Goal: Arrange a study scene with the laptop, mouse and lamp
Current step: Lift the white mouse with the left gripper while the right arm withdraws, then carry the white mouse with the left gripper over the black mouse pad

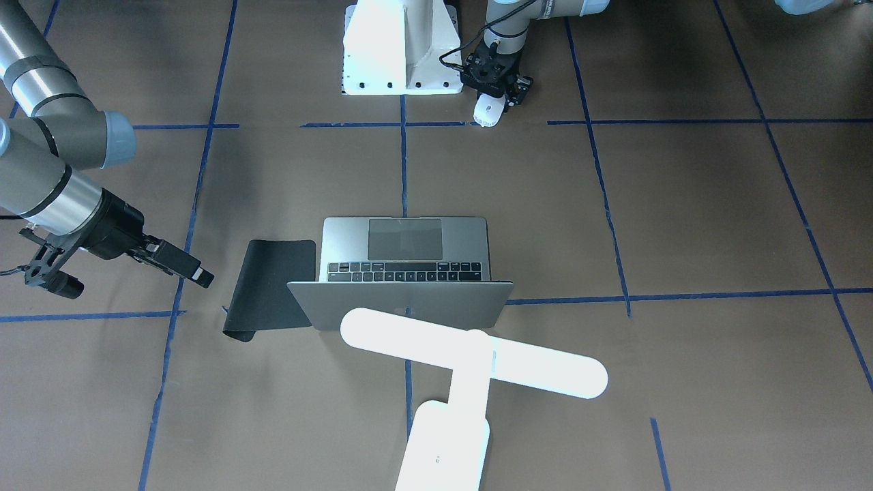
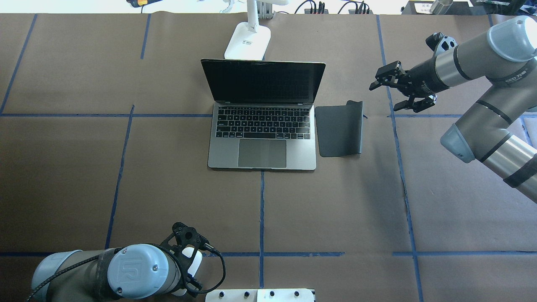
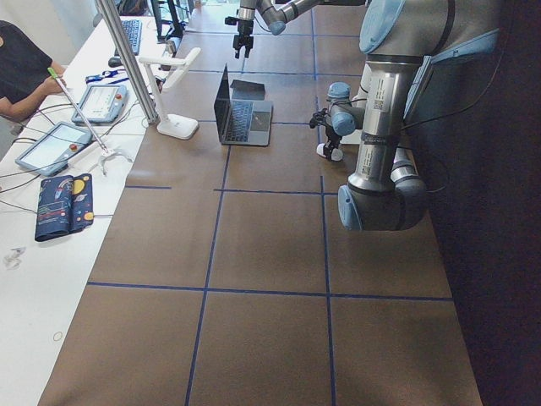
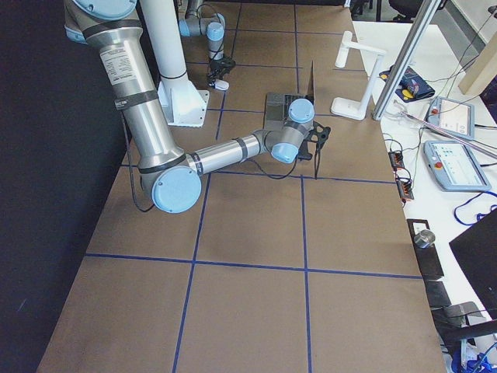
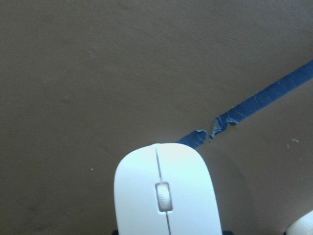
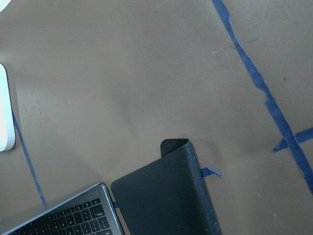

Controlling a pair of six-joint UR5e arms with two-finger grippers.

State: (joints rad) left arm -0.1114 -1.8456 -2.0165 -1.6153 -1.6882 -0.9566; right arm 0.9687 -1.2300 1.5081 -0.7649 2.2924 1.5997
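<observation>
The open grey laptop sits mid-table, screen facing the robot. The white lamp stands behind it, its base on the table. The white mouse lies near the robot's pedestal by a blue tape line. My left gripper is down over its rear end, and dark finger pads show against both of its sides. My right gripper is open and empty, hovering just right of the black mouse pad.
The mouse pad lies beside the laptop's right side with its far edge curled up. The white bolted pedestal stands next to the mouse. A side bench with tablets and a seated operator lies beyond the lamp.
</observation>
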